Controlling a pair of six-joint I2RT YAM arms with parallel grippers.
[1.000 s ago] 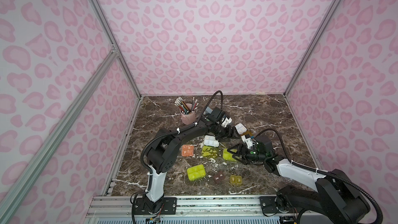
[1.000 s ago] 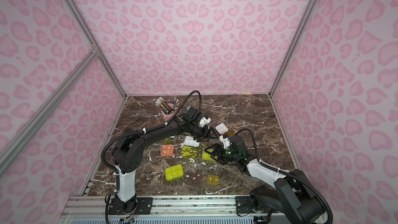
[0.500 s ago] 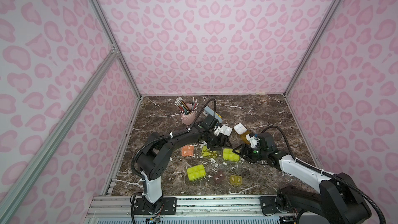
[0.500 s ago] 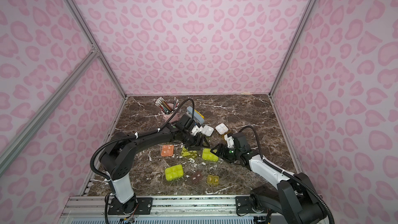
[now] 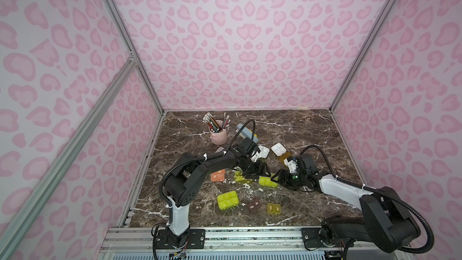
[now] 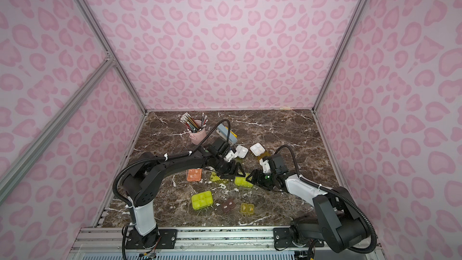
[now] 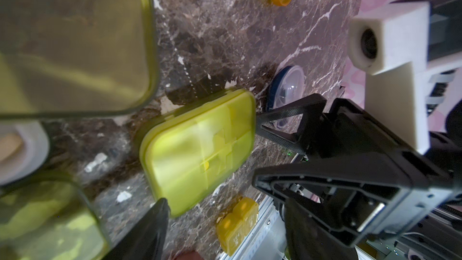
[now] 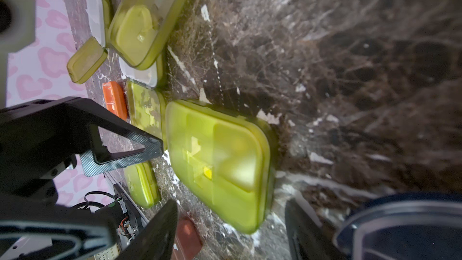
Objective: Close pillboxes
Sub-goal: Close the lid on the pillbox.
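Lime pillbox point(image 5: 268, 182) lies betw. my open hands, top view: 9 o'clock off right hand point(image 5: 276, 180), 5 o'clock off left hand point(image 5: 262, 171), both adjacent.

Our left arm point(image 5: 207, 161) arches from its base toward 1 o'clock, wrist bent down, with the left gripper point(image 5: 262, 172) low and its jaws parted. Our right arm point(image 5: 337, 191) stretches toward 10 o'clock. The right gripper point(image 5: 276, 179) is likewise spread and faces it closely.
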